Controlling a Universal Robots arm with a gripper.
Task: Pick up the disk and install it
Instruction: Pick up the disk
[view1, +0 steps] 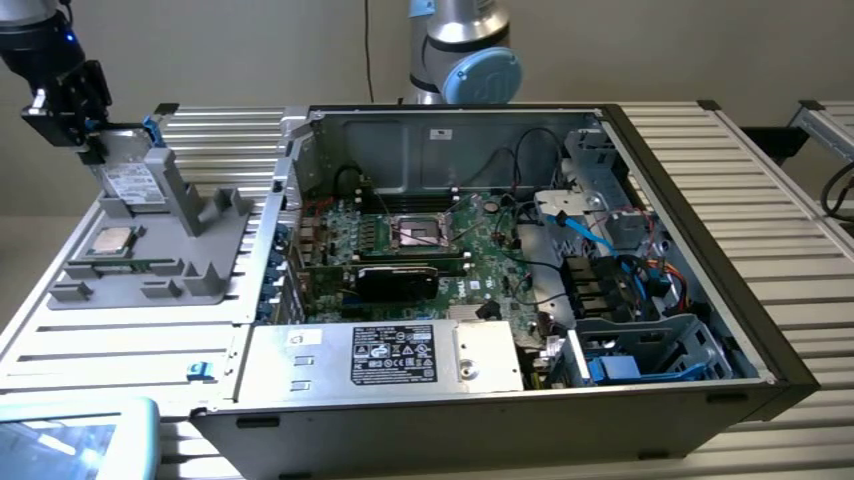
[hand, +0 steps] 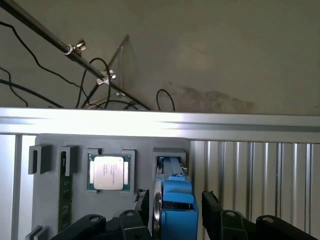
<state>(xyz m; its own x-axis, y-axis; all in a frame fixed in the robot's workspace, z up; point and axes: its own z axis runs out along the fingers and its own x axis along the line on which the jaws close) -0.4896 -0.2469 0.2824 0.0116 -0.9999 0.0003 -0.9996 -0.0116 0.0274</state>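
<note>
Wrist view is showing us the tool hanging directly over the disk, with its two black fingers standing apart, one on either side of the blue carrier. The disk is sitting between them. A thin gap is showing on one side, and we cannot tell whether the other finger is touching.

The disk is standing upright on its edge in a slot of the grey holder. Its silver face is turning toward the square CPU chip, which is lying flat in the next pocket.

In the exterior view we are seeing the tool at the far left, reaching down onto the top edge of the disk, whose white label is facing the camera. The grey holder is resting on the slatted counter, just beside the open computer case. That case is lying well apart from the disk, toward the exterior view's right, with its motherboard exposed.
</note>
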